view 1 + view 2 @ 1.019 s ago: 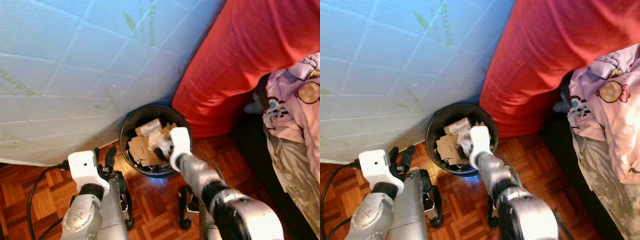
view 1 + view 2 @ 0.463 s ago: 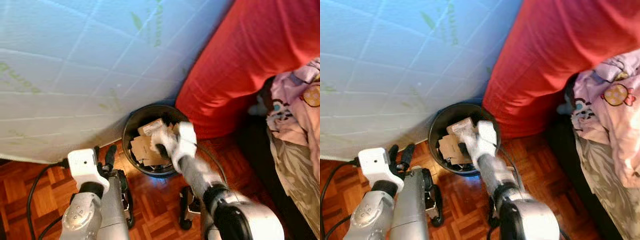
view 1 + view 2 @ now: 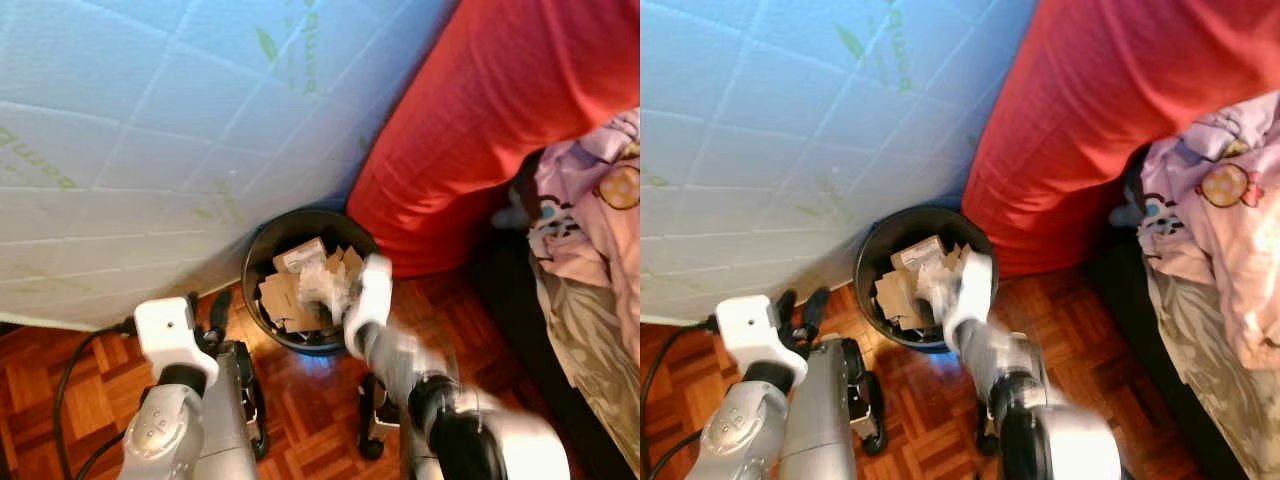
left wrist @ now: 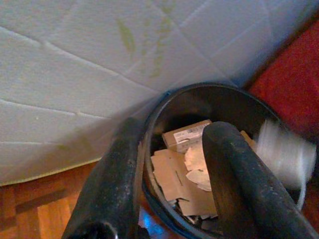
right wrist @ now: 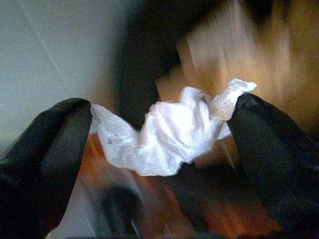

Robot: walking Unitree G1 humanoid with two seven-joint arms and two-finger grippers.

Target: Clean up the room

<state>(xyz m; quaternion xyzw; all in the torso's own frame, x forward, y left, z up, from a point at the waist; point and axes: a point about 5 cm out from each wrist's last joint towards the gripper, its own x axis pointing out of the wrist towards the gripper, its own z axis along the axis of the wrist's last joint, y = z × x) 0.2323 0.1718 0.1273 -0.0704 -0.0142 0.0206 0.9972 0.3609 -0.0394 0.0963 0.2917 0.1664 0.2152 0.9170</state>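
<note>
A round black trash bin (image 3: 262, 240) stands on the parquet floor against a pale mattress, holding cardboard scraps (image 3: 285, 295) and a small box. My right gripper (image 3: 328, 298) hangs blurred over the bin's right side with a crumpled white tissue (image 3: 325, 280). In the right wrist view the tissue (image 5: 169, 132) spans the gap and touches both black fingers (image 5: 55, 134). My left gripper (image 3: 208, 303) is held above the floor, left of the bin, and stands open and empty; the left wrist view looks between its fingers (image 4: 234, 169) into the bin (image 4: 199, 94).
A quilted pale blue mattress (image 3: 150, 130) leans behind the bin. To the right, a big red cushion (image 3: 480, 120) presses on the bin's rim. Pink patterned bedding (image 3: 590, 200) lies at the far right. A black cable (image 3: 70, 370) runs over the floor at left.
My right gripper has drifted slightly right over the bin, still carrying the tissue, and is blurred by motion. The left arm has stayed put.
</note>
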